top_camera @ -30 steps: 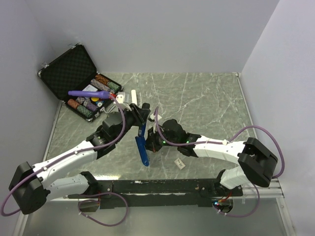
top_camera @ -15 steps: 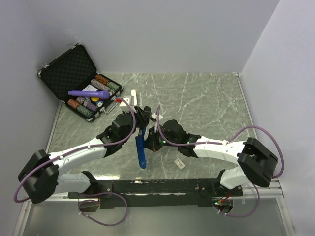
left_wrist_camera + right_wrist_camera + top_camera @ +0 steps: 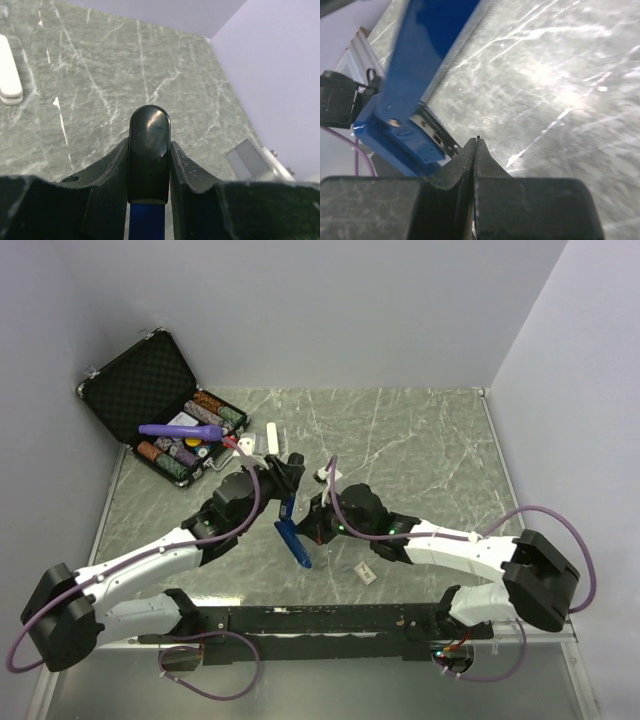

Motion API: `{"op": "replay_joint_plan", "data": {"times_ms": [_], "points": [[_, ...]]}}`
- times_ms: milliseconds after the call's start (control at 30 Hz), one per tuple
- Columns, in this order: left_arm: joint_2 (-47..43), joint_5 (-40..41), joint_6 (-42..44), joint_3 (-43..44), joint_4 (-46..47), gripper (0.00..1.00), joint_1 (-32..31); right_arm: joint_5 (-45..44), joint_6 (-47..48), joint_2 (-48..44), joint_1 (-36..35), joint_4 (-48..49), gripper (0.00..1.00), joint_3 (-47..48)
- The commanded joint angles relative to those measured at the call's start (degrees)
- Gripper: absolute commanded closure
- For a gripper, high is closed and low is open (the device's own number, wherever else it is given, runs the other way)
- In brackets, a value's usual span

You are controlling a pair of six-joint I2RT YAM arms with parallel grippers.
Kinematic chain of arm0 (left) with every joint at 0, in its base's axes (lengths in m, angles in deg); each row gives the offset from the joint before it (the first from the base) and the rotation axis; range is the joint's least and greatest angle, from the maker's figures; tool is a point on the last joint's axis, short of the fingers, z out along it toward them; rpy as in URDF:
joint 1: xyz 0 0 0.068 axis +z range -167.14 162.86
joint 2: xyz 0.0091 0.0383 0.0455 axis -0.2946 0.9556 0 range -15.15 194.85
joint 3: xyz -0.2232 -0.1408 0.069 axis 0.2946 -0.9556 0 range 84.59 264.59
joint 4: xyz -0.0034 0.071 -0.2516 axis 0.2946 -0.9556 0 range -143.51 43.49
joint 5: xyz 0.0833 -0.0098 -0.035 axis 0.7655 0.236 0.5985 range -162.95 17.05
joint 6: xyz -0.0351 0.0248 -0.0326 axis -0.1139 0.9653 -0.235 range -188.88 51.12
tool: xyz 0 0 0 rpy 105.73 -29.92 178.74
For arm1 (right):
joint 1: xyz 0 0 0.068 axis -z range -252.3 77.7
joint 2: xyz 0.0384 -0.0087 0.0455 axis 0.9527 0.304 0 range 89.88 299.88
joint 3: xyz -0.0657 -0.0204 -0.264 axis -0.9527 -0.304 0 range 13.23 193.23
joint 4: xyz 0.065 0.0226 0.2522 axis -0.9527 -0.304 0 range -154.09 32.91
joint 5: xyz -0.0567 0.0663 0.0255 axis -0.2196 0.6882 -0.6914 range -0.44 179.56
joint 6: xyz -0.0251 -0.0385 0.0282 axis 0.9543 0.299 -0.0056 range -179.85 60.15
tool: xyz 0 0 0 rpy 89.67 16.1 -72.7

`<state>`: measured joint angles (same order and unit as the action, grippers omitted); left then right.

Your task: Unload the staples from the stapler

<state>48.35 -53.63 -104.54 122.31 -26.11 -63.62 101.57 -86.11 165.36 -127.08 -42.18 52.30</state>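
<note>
The stapler [image 3: 291, 533] is blue with a black end and hangs tilted above the table. My left gripper [image 3: 285, 480] is shut on its black end [image 3: 149, 150], and the blue body [image 3: 147, 222] runs down out of the left wrist view. In the right wrist view the blue body [image 3: 415, 75] shows a silvery row of staples [image 3: 457, 55] along its edge and an open blue end [image 3: 437, 137]. My right gripper [image 3: 476, 145] is shut, its tips just right of that open end. It also shows in the top view [image 3: 312, 526], beside the stapler's lower half.
An open black case [image 3: 150, 400] with a purple tube [image 3: 180, 430] and several chips sits at the back left. A white oblong bar [image 3: 272, 436] lies behind the left gripper and also shows in the left wrist view [image 3: 10, 70]. A small white piece [image 3: 365, 573] lies near the front.
The stapler's lower end has swung right and up a little. The right gripper has shifted with it. The left gripper has barely moved.
</note>
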Motion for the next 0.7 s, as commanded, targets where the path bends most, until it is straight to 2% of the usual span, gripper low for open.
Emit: {"op": "replay_joint_plan", "data": {"times_ms": [0, 367, 533, 667], "points": [[-5.23, -1.82, -1.52, 3.95, 0.61, 0.99, -0.37, -4.7, 3.4, -5.95, 0.55, -2.78, 1.0, -1.01], [-11.38, -1.3, 0.06, 4.21, -4.93, 0.99, -0.45, -12.01, 9.21, -14.92, 3.37, -14.64, 1.0, 1.62], [-13.76, -0.33, 1.2, 5.0, -6.51, 0.99, -0.37, -12.8, 9.65, -18.96, 3.37, -21.68, 0.67, 2.85], [-14.99, 0.46, 1.91, 5.79, -7.39, 0.99, -0.45, -7.54, 8.25, -21.95, 3.46, -23.18, 0.64, 2.15]]}}
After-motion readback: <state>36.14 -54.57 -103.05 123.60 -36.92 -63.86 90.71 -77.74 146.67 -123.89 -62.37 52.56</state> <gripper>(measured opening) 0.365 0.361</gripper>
